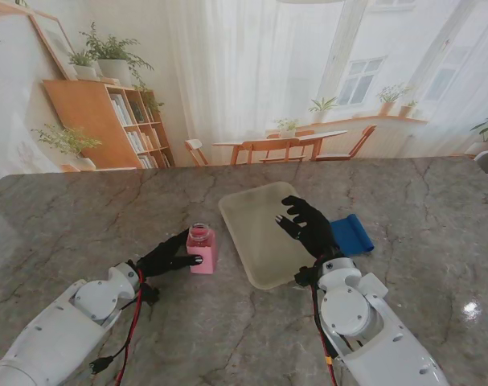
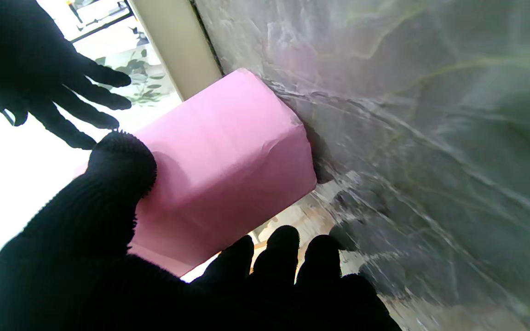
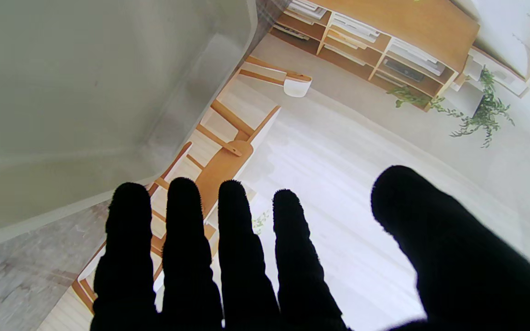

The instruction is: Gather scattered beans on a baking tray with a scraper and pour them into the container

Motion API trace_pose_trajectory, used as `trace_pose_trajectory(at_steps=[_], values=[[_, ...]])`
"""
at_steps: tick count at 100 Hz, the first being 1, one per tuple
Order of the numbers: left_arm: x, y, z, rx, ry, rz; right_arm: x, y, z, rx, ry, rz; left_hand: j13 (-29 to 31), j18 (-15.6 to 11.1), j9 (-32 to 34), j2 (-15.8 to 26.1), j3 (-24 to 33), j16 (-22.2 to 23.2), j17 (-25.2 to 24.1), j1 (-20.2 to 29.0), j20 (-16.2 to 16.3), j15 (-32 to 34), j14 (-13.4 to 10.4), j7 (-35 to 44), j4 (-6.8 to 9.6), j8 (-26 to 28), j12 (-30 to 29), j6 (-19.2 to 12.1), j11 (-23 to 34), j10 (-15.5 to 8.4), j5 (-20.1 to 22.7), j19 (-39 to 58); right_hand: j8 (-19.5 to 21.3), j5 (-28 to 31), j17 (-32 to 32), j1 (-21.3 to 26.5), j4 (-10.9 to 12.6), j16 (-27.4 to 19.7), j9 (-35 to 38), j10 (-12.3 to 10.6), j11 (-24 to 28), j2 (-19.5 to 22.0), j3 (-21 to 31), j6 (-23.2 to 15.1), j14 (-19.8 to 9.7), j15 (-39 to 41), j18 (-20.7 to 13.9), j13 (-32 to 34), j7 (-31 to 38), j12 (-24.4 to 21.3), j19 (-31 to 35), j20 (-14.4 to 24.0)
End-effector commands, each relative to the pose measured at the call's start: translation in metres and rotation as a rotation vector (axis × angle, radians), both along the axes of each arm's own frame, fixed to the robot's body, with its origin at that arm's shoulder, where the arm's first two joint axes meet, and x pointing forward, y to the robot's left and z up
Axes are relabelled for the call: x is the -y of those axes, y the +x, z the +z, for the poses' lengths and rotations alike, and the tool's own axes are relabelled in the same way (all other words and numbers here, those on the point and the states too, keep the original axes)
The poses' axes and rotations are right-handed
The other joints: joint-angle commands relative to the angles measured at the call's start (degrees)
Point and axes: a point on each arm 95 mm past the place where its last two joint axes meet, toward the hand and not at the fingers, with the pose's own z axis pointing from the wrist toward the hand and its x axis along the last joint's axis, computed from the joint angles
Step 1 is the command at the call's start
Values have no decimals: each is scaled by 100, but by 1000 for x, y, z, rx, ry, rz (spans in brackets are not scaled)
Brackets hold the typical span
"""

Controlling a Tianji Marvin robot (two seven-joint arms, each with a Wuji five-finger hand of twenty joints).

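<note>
two black-gloved hands. left hand nearest, thumb and fingers open around one pink container standing on the marble table. right hand farther, fingers spread, holding nothing, over one cream baking tray. one blue scraper flat just right of the tray. beans too small to make out.

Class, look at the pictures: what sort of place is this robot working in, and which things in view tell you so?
Probably a lab bench dressed as a home: a marble-look table with a baking tray and pink container, before what seems a printed backdrop of a bookshelf and dining table.
</note>
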Motion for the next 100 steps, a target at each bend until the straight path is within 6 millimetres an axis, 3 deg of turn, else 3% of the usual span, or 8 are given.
trace_pose_trajectory(at_steps=[1,14,41,53,59,63,72,100], values=[[17,-11,-16,-46,-11,-27,-1,-1,0,-8,3,-3,380,1142,96,-180,192,158,902,16,456,289,164,146,323,456,98,-301,25,-224,-285,2352,78,56,34,18,124,95,50,-113,131,57,68,-12,-162,97,55,98,94,96,151,90],[21,-11,-20,-61,-21,-32,0,-1,0,-11,8,-16,601,1091,334,-224,162,231,1040,408,555,362,103,576,402,2090,195,-570,101,-315,-349,2563,79,73,47,27,123,109,69,-120,167,66,60,-2,-163,139,63,113,102,111,186,94],[28,-12,-23,-78,-79,42,1,-2,1,-13,12,-32,2053,713,1875,-176,-13,614,1960,1927,1119,720,-456,2327,470,4228,865,-1274,669,-1126,870,3723,82,124,59,24,121,122,104,-107,230,98,28,10,-154,193,68,129,123,130,231,84],[30,-11,-21,-46,-88,67,2,-2,1,-11,11,-37,2676,637,2434,-57,-189,888,2368,2336,1421,918,-587,3445,464,4492,1166,-1361,1011,-1426,893,4131,81,123,60,31,124,126,105,-112,241,108,19,9,-167,209,63,140,123,132,244,80],[31,-11,-19,-21,-91,73,2,-2,1,-12,12,-40,2915,575,2627,-66,-436,1025,2550,2622,1554,978,-659,4023,338,4659,1305,-1429,1198,-1569,880,4273,81,129,56,32,124,125,106,-109,247,112,12,15,-160,210,66,134,125,133,248,77],[33,-11,-16,-6,-100,83,2,-2,1,-12,13,-42,3074,541,2812,-35,-885,1153,2658,3001,1662,1011,-709,4388,312,4695,2316,-1473,1216,-1655,921,4342,82,138,54,37,126,127,108,-109,251,117,11,13,-162,218,65,142,129,134,250,75],[37,-10,-9,29,-121,104,3,-2,2,-11,14,-45,3281,511,3210,17,-1618,1305,2782,3634,1774,1073,-751,4928,359,4560,3114,-1528,1029,-1767,989,4455,84,148,65,43,127,130,117,-117,263,119,7,15,-168,230,63,151,135,137,265,74],[44,-15,22,159,-155,150,7,-5,6,14,4,-60,3522,608,3712,214,-2036,1673,2897,4025,1895,1197,-720,5410,416,4359,3591,-1617,699,-1805,1073,4613,92,182,103,57,130,142,159,-135,315,112,21,-10,-194,276,51,196,160,152,316,75]])
